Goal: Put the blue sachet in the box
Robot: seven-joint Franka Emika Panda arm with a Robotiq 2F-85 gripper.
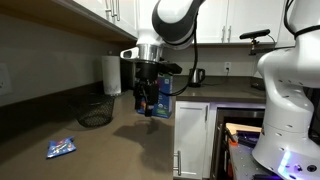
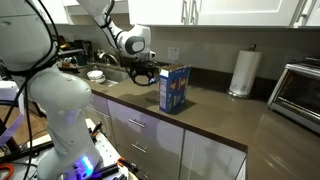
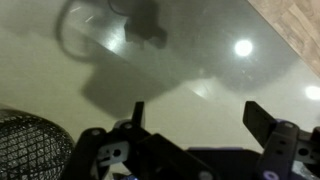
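Wrist view showed the pincer (image 3: pixel 195 112) spread, empty; in an exterior view it partly hid the box (image 1: pixel 168 105), the blue sachet (image 1: pixel 61 148) lying well apart.

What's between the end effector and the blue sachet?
Only bare countertop, as an exterior view shows, between the end effector and the blue sachet. The mesh basket sits just behind that stretch.

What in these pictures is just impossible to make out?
1. Blue sachet: too small in an exterior view to read its marks; only partly in the wrist view.
2. Box: the jaws cover part of it in an exterior view; whether its top is open is unclear in both.
3. Mesh basket: cut off by the wrist view's corner.
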